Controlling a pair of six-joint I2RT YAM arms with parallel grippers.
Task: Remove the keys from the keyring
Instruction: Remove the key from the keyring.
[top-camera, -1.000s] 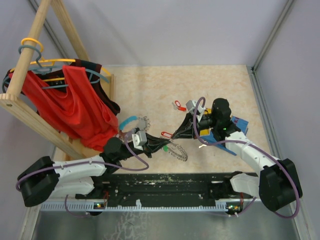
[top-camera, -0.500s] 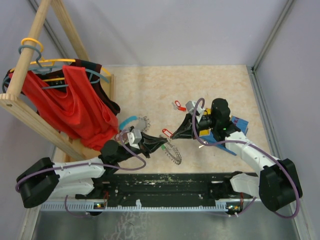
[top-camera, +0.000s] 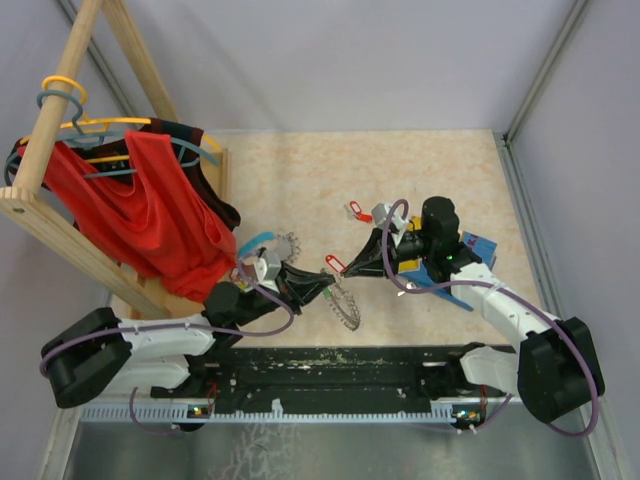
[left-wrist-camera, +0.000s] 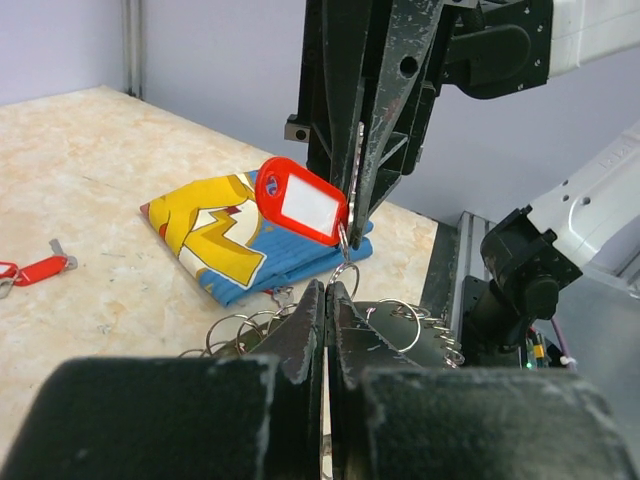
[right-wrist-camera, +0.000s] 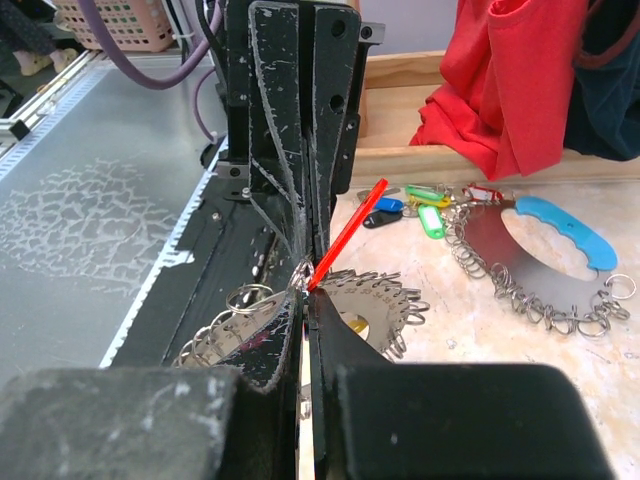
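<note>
The keyring (top-camera: 347, 308), a grey disc fringed with silver loops, hangs tilted on edge well above the table near the front middle. My left gripper (top-camera: 327, 290) is shut on its rim; in the left wrist view the loops (left-wrist-camera: 400, 318) fan out past its shut fingertips (left-wrist-camera: 328, 292). My right gripper (top-camera: 350, 266) comes from the right, shut on a red-tagged key (top-camera: 334, 262) still linked to a loop. That tag (left-wrist-camera: 303, 205) hangs at the right fingertips and shows edge-on (right-wrist-camera: 348, 232) in the right wrist view. Another red key (top-camera: 353, 209) lies loose on the table.
A second loop-fringed ring with a blue handle (top-camera: 270, 242) lies left of centre, with green, blue and black tagged keys (right-wrist-camera: 428, 215) beside it. A wooden rack with red clothes (top-camera: 150, 215) fills the left. A blue and yellow cloth (top-camera: 470, 255) lies under the right arm.
My left gripper has stayed about where it was and turned the keyring slightly. My right gripper with the red tag has barely moved.
</note>
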